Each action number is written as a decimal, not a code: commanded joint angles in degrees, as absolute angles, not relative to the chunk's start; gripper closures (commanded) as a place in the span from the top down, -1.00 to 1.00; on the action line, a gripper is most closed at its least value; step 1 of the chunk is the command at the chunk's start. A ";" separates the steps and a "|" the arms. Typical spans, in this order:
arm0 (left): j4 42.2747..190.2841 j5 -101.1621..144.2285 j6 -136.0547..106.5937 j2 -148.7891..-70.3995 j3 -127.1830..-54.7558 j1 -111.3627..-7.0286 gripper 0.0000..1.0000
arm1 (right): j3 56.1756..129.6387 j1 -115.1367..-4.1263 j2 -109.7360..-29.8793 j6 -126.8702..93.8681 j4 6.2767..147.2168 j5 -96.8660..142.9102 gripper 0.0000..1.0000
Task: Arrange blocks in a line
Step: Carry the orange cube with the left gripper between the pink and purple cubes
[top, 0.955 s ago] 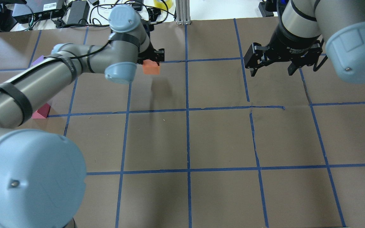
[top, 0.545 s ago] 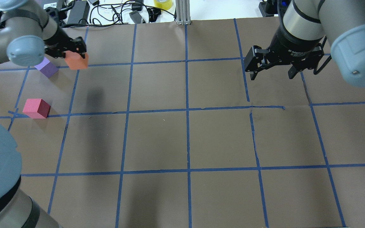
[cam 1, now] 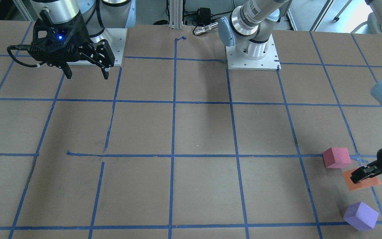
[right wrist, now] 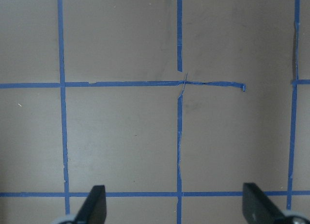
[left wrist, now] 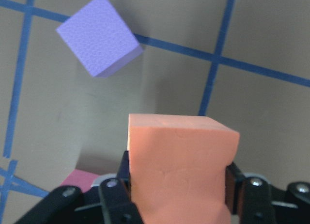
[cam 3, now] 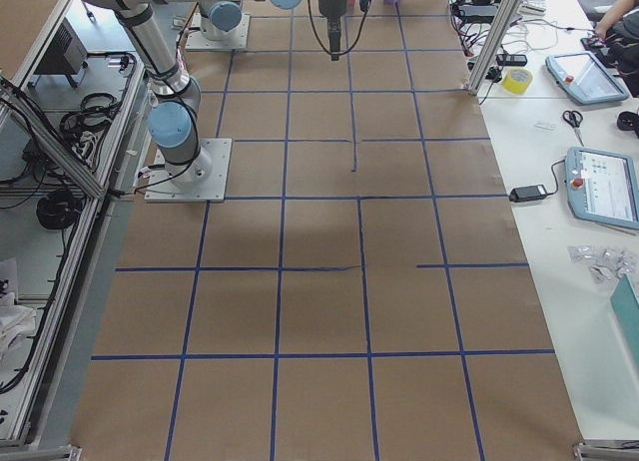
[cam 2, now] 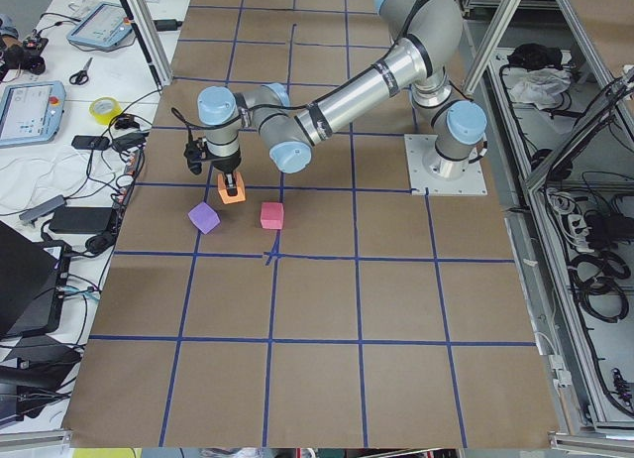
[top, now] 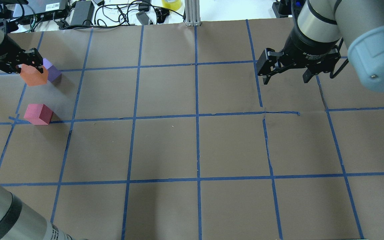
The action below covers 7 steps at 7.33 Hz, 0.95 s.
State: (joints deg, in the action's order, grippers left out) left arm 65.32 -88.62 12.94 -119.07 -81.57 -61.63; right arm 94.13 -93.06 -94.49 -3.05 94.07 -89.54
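Note:
My left gripper [top: 28,70] is shut on the orange block [top: 33,76] at the far left of the table and holds it above the paper. In the left wrist view the orange block [left wrist: 179,166] fills the space between the jaws. The purple block [top: 53,71] lies just beyond it, tilted to the grid. The reddish-pink block [top: 38,114] sits nearer the robot on a tape line. In the front-facing view the orange block [cam 1: 361,181] hangs between the pink block [cam 1: 336,157] and the purple block [cam 1: 360,215]. My right gripper [top: 287,77] is open and empty at the back right.
Brown paper with a blue tape grid [top: 197,115] covers the table. Cables, power bricks and a yellow tape roll [top: 171,4] lie past the far edge. An aluminium post [top: 192,13] stands at the back middle.
My left arm has swung from the back middle of the table to the far left, carrying the orange block to beside the purple block. The right gripper has barely moved.

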 commanded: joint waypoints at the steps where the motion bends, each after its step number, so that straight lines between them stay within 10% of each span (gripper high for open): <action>1: 63.91 -88.68 13.97 -121.01 -82.52 -59.68 -0.82 | 94.13 -93.08 -94.48 -2.90 94.13 -89.74 1.00; 7: 58.90 -87.89 13.88 -126.38 -82.44 -59.77 -0.58 | 94.22 -93.08 -94.40 -2.81 94.04 -90.35 1.00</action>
